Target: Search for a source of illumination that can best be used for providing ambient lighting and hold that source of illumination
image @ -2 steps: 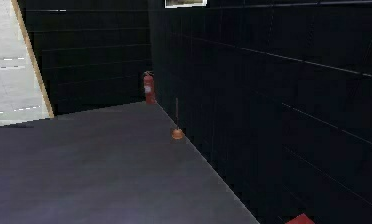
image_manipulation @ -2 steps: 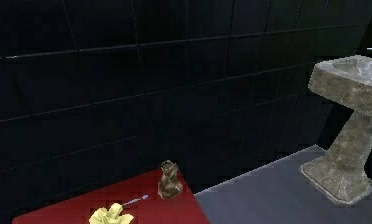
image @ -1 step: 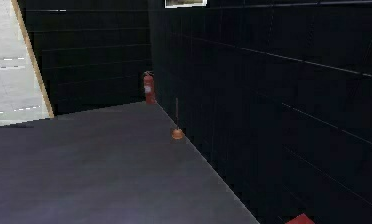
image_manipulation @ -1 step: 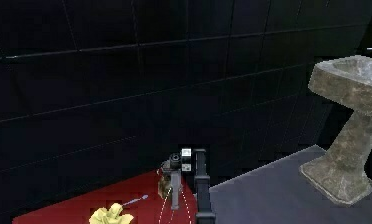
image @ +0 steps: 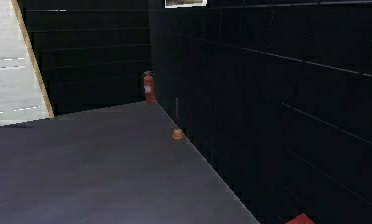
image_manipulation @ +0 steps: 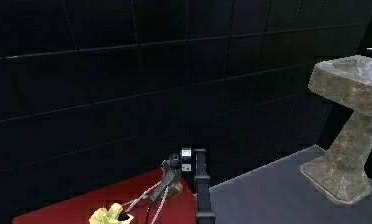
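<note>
Room: dark tiled walls (image_manipulation: 144,80), grey floor (image_manipulation: 284,185); a pedestal sink (image_manipulation: 349,110) stands well apart from the end effector (image_manipulation: 144,204), beyond its arm.
End effector: fingers angled down above a red mat (image_manipulation: 74,203); I cannot tell their spread, nor whether it holds anything.
Light source: perhaps the yellow blob (image_manipulation: 109,213) on the mat, just past the fingertips; too small to name.
Handling: probably light, possibly fragile; grip its firmest middle, gently.

Dark square arm bar (image_manipulation: 203,195), white black-marked squares (image_manipulation: 186,158), dark thin-fingered pincer (image_manipulation: 142,199)
</note>
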